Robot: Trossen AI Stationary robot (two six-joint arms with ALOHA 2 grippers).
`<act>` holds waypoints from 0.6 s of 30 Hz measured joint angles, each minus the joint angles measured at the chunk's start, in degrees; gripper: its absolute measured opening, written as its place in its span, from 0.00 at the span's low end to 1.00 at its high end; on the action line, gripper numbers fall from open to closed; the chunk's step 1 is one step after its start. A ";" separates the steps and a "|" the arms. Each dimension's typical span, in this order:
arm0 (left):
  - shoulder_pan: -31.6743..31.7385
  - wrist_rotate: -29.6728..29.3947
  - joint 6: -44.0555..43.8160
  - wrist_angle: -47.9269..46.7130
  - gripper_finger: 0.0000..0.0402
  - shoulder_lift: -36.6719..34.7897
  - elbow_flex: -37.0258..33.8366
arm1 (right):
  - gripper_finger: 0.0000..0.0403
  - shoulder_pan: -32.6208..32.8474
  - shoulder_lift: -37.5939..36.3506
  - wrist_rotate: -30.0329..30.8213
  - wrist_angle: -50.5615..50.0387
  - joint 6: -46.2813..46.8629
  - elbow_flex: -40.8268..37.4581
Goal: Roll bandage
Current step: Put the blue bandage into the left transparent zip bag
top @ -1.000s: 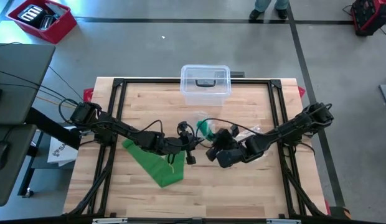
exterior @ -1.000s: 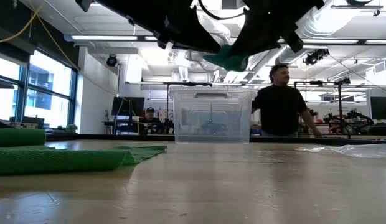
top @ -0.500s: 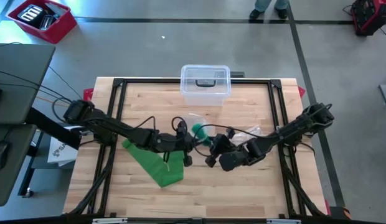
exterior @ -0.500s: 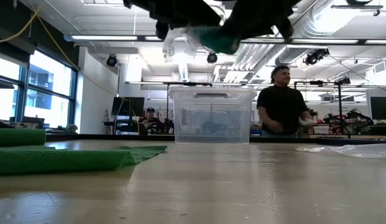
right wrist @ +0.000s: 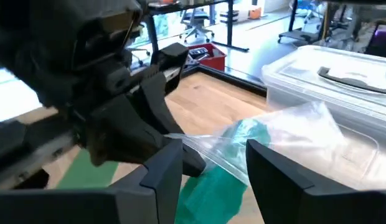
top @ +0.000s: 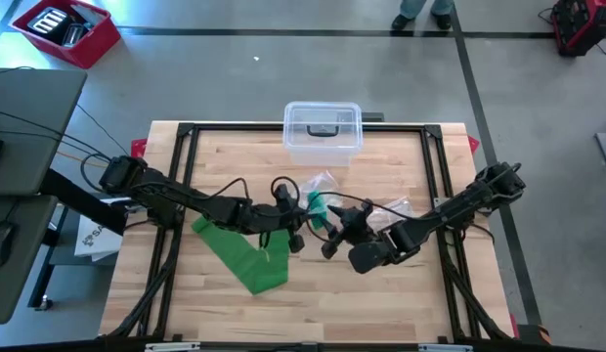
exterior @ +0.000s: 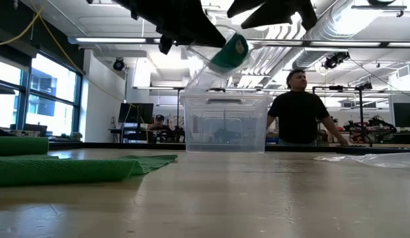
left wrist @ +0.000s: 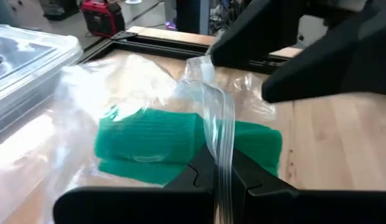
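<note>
A green bandage roll sits inside a clear plastic bag, held up over the table's middle. My left gripper is shut on the bag's edge. My right gripper stands open just to the right of it, with the bag's edge running in between its fingers. A flat green bandage strip lies on the table's near left. My left gripper pinches the bag's bunched clear edge between its two fingers, coming nearly level from the table's left. The bag and the roll in it are lifted clear of the table and hang beyond the fingertips. I cannot tell whether my right gripper's fingers touch the bag.
A clear lidded box stands at the table's far edge. More crumpled clear plastic lies right of the middle. A black frame runs around the tabletop. A person stands beyond the far edge.
My right gripper has opened and let go of the bag, rising a little. The bag with the roll now hangs from my left gripper alone, which has rolled about its own line and risen slightly.
</note>
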 joint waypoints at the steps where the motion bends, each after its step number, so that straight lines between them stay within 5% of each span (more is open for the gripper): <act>1: 0.05 0.54 -0.03 -0.05 0.00 0.00 0.00 | 0.40 0.37 0.00 -0.21 -0.02 -1.00 0.00; 6: 3.09 13.45 -3.77 -1.76 0.00 0.00 0.00 | 0.40 2.87 -2.60 -4.04 -0.12 -7.21 0.00; 10: 7.07 24.46 -7.06 -2.69 0.00 0.00 -0.04 | 0.40 4.12 -5.53 -21.91 0.06 -13.50 0.00; 14: 8.67 26.68 -7.54 -0.57 0.00 0.00 -0.04 | 0.38 4.57 -5.05 -39.83 1.26 -16.80 0.00; 18: 8.35 26.92 -7.99 -0.79 0.00 0.00 -0.04 | 0.31 3.34 -3.16 -37.74 1.61 -16.05 0.00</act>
